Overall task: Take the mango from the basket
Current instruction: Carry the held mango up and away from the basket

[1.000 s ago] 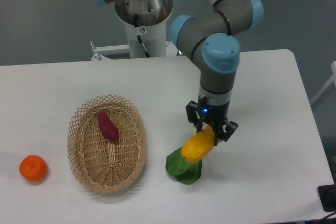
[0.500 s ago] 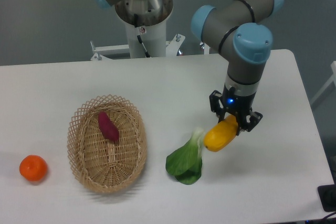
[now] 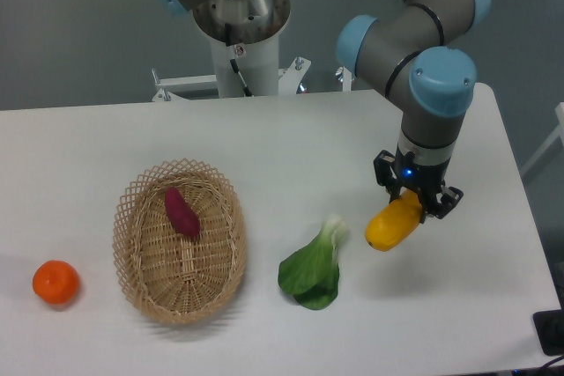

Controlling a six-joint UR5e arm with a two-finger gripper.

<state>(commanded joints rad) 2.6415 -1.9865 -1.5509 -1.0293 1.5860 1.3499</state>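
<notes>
The yellow-orange mango (image 3: 393, 224) hangs tilted well above the table at centre right, its upper end clamped between the fingers of my gripper (image 3: 417, 201), which is shut on it. The oval wicker basket (image 3: 141, 261) lies far to the left. It holds only a dark purple-red sweet potato (image 3: 181, 211).
A green leafy vegetable (image 3: 313, 268) lies on the table just left of the mango. A round orange tangerine (image 3: 56, 282) sits at the far left. The robot base (image 3: 240, 33) stands at the back. The table's right edge is close to the gripper.
My gripper has carried the mango to the right, away from the basket and off the leafy vegetable, which now shows in full.
</notes>
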